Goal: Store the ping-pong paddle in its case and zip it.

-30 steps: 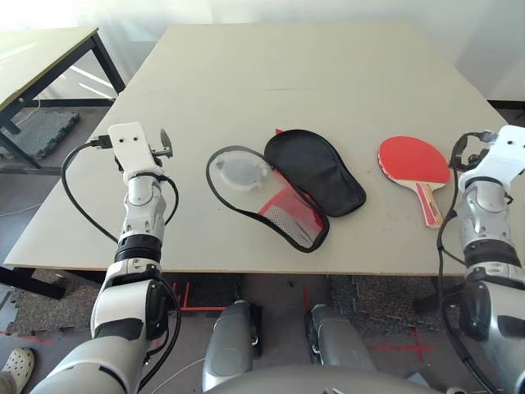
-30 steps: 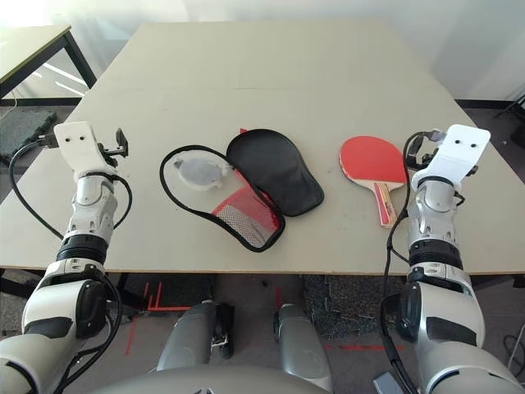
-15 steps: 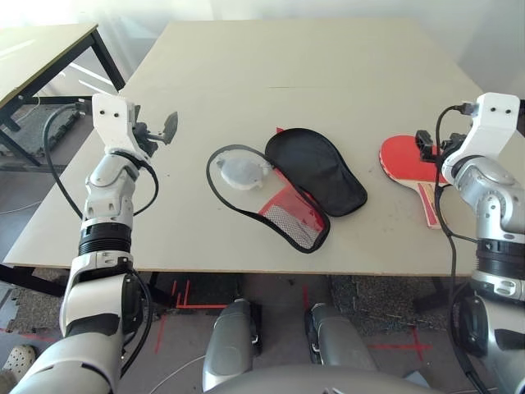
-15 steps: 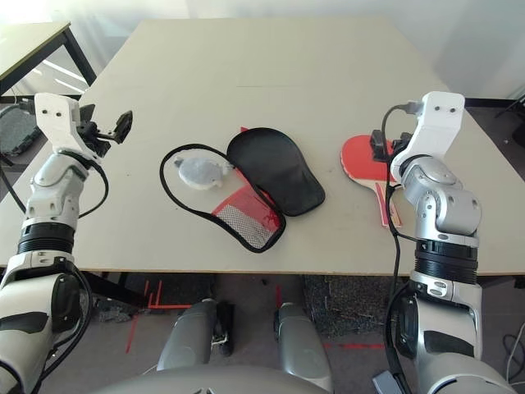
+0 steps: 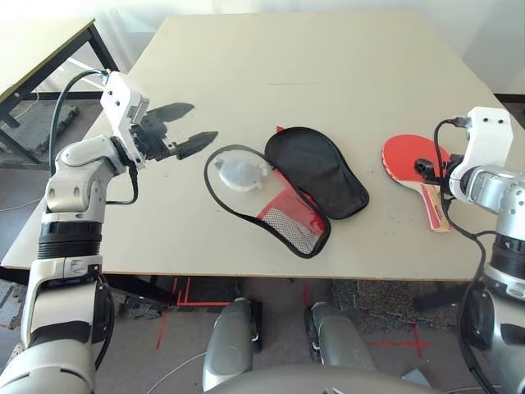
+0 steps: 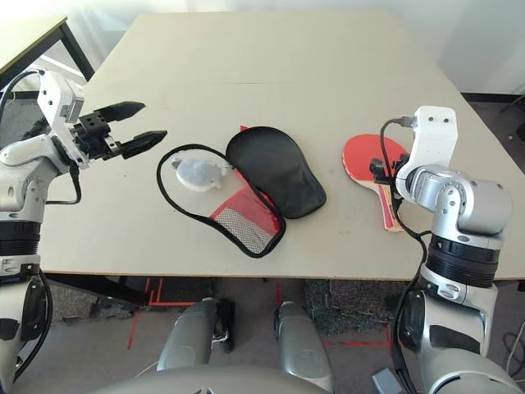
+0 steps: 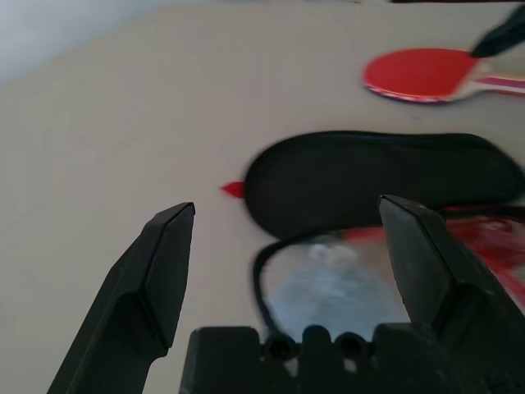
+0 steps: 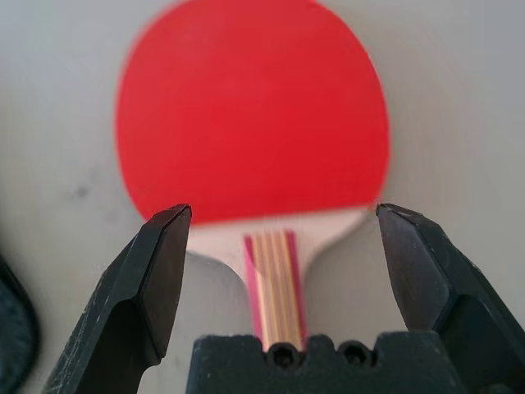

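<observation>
The ping-pong paddle (image 5: 408, 154), red blade and striped wooden handle, lies flat at the table's right. My right gripper (image 8: 283, 215) hovers just over it, open, its fingers (image 8: 160, 279) standing either side of where handle meets blade. The case (image 5: 317, 170) lies unzipped at mid-table: the black-lined half faces up, and the red and black mesh half (image 5: 285, 215) is spread toward the front. My left gripper (image 5: 205, 120) is open, above the table just left of the case and pointing at it, holding nothing.
A pale grey lump with a white cord (image 5: 240, 171) rests inside the case's left half. The beige table (image 5: 287, 57) is bare at the back. A second table (image 5: 37, 49) stands off to the far left.
My left gripper turned inward, so it now points at the case. My right arm came down over the paddle's handle. Paddle and case have not moved.
</observation>
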`<state>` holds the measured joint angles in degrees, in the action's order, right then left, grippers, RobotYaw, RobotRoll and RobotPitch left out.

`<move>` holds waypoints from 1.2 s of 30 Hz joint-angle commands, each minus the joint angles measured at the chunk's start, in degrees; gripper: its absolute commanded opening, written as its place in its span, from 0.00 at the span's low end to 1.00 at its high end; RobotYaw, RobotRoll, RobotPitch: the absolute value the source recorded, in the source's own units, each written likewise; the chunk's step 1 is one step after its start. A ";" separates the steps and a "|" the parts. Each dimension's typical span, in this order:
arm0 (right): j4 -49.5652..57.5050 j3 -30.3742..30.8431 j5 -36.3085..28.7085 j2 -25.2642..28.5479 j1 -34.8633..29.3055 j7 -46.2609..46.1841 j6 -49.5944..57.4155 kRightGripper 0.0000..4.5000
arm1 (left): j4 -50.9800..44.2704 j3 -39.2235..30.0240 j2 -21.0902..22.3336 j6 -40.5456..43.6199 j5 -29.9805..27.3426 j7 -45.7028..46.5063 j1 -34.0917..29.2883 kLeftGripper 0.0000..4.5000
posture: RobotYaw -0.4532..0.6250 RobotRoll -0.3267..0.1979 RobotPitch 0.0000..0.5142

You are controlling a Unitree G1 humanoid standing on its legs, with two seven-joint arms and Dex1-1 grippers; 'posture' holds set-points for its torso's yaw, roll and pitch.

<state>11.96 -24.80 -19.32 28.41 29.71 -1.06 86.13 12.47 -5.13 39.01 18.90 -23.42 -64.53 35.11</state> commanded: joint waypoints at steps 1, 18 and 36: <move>3.35 -1.98 0.96 -0.57 -0.95 0.77 4.83 1.00 | -1.86 1.70 1.02 1.93 -0.93 -3.12 0.52 1.00 | 0.41 0.62 0.25; 2.66 -0.60 5.10 -5.15 -8.66 3.43 2.03 0.61 | -3.36 4.30 1.40 4.47 -1.14 -8.57 0.56 1.00 | 0.41 0.62 0.26; 10.31 6.55 1.55 -3.94 1.50 10.99 4.21 0.27 | -1.12 5.28 2.75 2.56 1.74 -8.42 0.33 1.00 | 0.42 0.62 0.24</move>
<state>20.28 -19.71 -15.90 24.26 30.57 8.24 89.14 10.42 -0.28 41.32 21.92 -22.41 -72.84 35.40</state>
